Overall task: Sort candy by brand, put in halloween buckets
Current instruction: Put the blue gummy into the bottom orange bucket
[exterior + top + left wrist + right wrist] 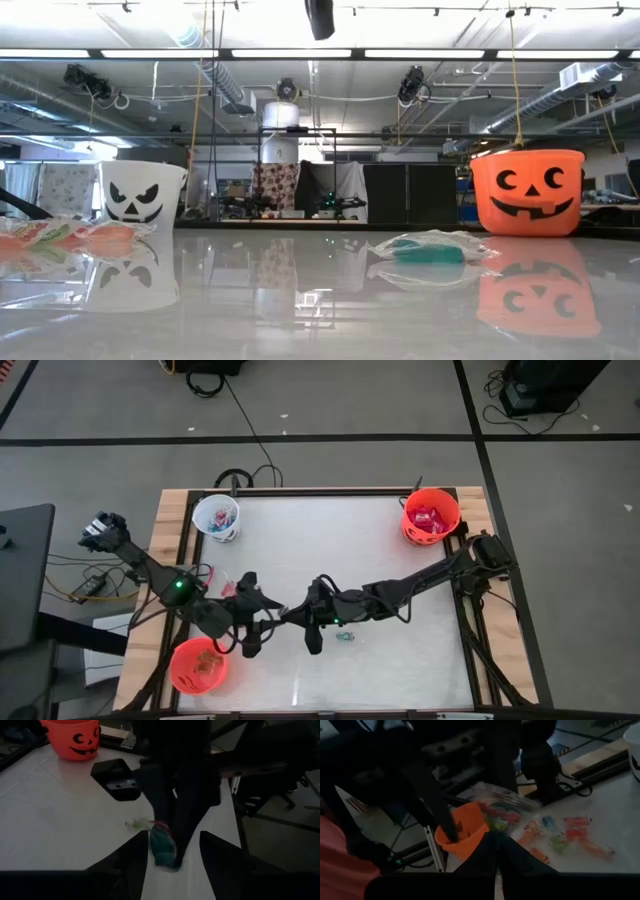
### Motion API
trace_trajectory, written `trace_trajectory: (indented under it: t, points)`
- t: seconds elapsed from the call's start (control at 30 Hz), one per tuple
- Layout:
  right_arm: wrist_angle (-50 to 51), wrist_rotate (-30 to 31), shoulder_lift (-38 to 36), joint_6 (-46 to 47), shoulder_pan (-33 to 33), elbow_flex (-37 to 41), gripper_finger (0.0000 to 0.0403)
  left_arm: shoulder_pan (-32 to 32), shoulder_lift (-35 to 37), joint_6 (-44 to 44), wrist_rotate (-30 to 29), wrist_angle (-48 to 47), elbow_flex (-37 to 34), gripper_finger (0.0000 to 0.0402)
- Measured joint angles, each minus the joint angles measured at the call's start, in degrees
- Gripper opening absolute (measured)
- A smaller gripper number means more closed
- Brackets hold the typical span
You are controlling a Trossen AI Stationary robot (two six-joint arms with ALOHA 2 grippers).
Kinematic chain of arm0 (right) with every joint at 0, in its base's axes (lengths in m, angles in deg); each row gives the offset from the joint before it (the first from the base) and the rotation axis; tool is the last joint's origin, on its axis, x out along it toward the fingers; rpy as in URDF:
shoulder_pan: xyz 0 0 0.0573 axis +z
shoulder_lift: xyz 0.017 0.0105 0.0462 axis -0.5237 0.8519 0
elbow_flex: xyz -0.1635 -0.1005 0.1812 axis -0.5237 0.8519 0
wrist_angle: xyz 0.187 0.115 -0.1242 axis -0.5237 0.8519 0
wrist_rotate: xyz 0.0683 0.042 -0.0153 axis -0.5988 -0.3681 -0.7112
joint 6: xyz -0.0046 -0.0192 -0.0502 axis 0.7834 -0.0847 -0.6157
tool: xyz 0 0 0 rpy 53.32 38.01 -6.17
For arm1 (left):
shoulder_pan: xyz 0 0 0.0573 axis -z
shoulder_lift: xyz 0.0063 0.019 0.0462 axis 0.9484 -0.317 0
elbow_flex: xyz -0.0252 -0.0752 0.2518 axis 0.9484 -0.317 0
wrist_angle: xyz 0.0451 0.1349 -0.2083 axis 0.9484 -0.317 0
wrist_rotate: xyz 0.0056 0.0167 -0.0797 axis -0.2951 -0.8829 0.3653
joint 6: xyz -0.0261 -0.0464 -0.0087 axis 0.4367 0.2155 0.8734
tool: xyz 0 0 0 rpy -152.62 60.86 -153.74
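High view showed both arms meeting near the middle of the table [400,660], the left tool [262,622] and the right tool [312,628] facing each other just apart. In the left wrist view the left tool's fingers [131,860] stood spread, while the right tool's fingers were pressed together, pinching a green-wrapped candy [163,849] between the left fingers. A white bucket [216,517] and an orange bucket [431,517] sat at the far corners, another orange bucket [197,665] at the near left. Loose candy [222,584] lay beside the left arm
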Motion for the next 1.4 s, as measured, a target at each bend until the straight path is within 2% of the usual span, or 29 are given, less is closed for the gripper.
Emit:
trace_trajectory:
  t: [0.17,0.43,0.57,0.7,0.83,0.9,1.0,1.1,1.27,1.4]
  points:
    - [-1.1,0.9,0.0,-0.7,0.1,0.0,0.0012,-1.0,-0.3,0.0,0.2,0.0,0.0,0.015]
    - [-0.8,1.0,0.0,-1.4,0.2,0.0,0.0013,-1.6,-0.3,0.0,0.2,1.2,0.0,0.0017]
    - [-0.1,0.4,0.0,0.2,0.1,0.0,0.0035,-1.6,-0.3,0.0,0.2,1.0,0.0,0.0018]
    - [3.4,-0.3,-0.1,2.9,0.1,-0.2,0.0084,-1.7,0.7,0.0,0.1,-1.3,0.0,0.0017]
    - [14.0,-1.2,0.0,6.1,1.0,0.0,0.0138,-0.9,3.1,2.8,-0.2,-13.6,4.1,0.0016]
    - [19.6,-1.2,0.0,7.7,1.4,0.0,0.0161,-0.5,3.5,4.0,2.3,-23.3,7.6,0.0016]
    - [27.8,-0.9,0.0,10.5,1.9,0.0,0.0181,0.6,3.5,5.0,10.4,-35.6,12.5,0.0015]
    - [33.1,-0.8,0.0,11.6,2.5,0.0,0.0186,2.5,3.6,7.9,18.2,-42.7,15.1,0.0015]
    - [37.0,-1.4,0.0,15.0,2.7,0.0,0.0185,8.3,3.6,17.7,26.1,-49.2,13.3,0.0015]
    - [36.9,0.6,0.0,17.7,2.7,0.0,0.0184,15.1,3.5,26.5,28.9,-47.8,8.6,0.0015]
